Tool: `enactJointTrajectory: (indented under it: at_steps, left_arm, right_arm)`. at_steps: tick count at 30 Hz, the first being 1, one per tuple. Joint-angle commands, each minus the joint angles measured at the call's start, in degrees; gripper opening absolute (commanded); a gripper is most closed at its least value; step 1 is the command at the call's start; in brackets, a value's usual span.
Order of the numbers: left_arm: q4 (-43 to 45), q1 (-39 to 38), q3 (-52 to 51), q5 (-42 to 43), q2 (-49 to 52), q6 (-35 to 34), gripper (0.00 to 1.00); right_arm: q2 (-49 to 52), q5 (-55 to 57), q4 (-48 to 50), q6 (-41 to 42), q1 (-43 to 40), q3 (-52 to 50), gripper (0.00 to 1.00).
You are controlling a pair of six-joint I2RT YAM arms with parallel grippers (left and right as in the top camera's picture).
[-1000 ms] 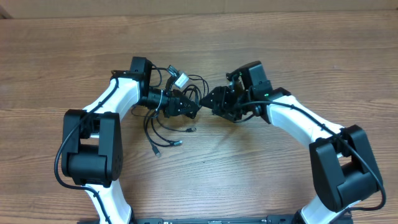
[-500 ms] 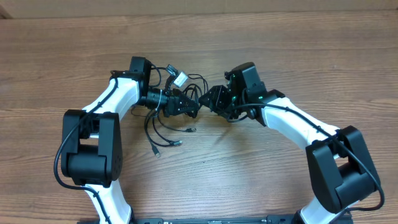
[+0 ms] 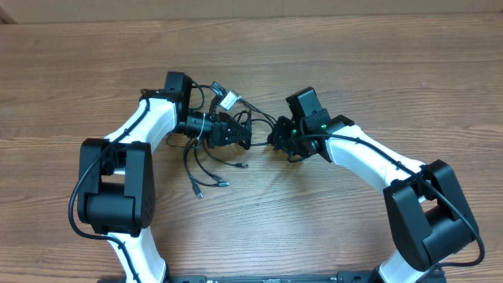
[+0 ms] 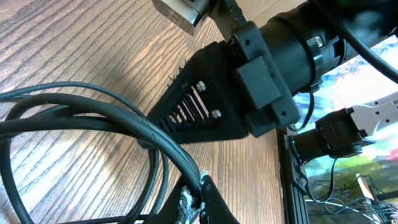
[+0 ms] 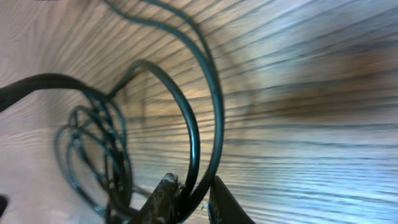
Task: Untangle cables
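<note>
The cables (image 3: 206, 161) are thin black cords in a tangle on the wooden table, with loose plug ends lying at the front and a silvery-white plug (image 3: 228, 100) at the back. My left gripper (image 3: 245, 137) is shut on a black strand; in the left wrist view its fingertips (image 4: 198, 194) pinch a thick loop of cable (image 4: 93, 118). My right gripper (image 3: 271, 135) faces it closely and is closing on two black strands (image 5: 200, 143) that loop up from its fingers (image 5: 163, 198). The right gripper's body (image 4: 249, 81) fills much of the left wrist view.
The wooden table (image 3: 354, 63) stretches all round the two arms. Both arms' white links bend in from the front edge, left (image 3: 137, 130) and right (image 3: 369, 157). A dark frame edge and wires lie at the table's side (image 4: 295, 180).
My right gripper has moved down and slightly away from the left gripper. The left arm has stayed in place.
</note>
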Motion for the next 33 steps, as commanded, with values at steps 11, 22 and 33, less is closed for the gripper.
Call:
enactJointTrajectory:
  at_steps: [11,22,33]
  left_arm:
    - [1.51,-0.07,0.20,-3.10,-1.84,-2.16,0.04]
    - [2.67,0.02,0.20,-3.13,-1.84,-4.96,0.04]
    - [2.62,-0.07,0.20,0.17,-1.84,-4.94,0.04]
  right_arm:
    - [0.33,4.72,-0.85,-0.13,0.00,0.85,0.15]
    - [0.33,-8.35,-0.66,-2.73,-4.87,0.87,0.23]
    - [0.33,-25.09,1.36,-3.10,-8.68,0.85,0.57]
